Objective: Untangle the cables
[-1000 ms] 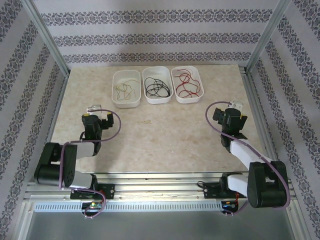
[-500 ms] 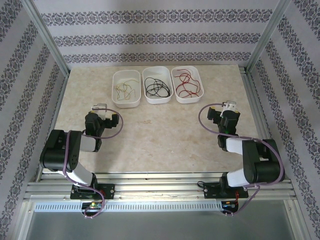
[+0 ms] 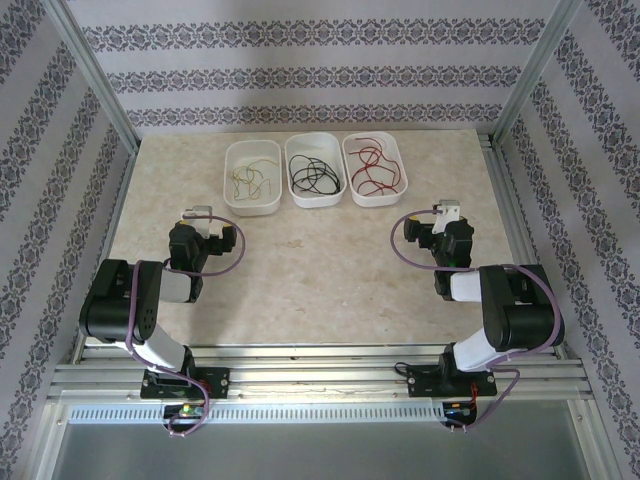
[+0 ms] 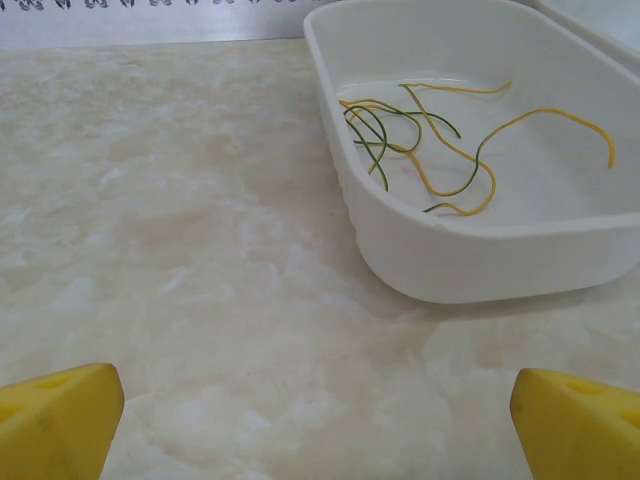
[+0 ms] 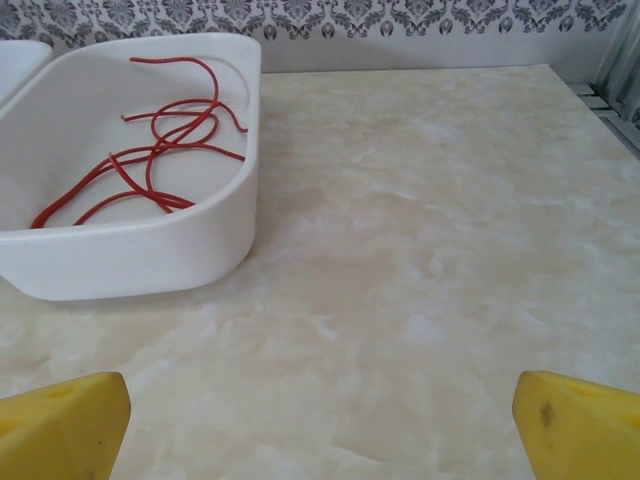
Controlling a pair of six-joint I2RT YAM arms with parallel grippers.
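Top view, table [image 3: 320, 285]: pale marbled slab; I see three white trays in a row at upper centre of the frame.
Trays: left tray [image 3: 252, 211], middle tray [image 3: 316, 204] and right tray [image 3: 377, 204], side by side, close together.
Left gripper [image 3: 197, 214]: left of frame, just below the left tray; its wrist view shows the yellow fingertips [image 4: 60, 415] spread wide, released, holding nothing.
Right gripper [image 3: 447, 211]: right of frame, below the right tray; likewise spread and empty.
Cables: yellow-green [image 3: 250, 178] in the left tray, black [image 3: 313, 176] in the middle, red [image 3: 375, 172] in the right.
Progress: I judge it all but done. Each colour lies in its own tray and none lies on the table. At most, strands that cross within a tray remain.
Look: hair-thin, limp, in loose overlapping curls. Yellow and dark green strands cross in one tray, and the red strands loop over each other.
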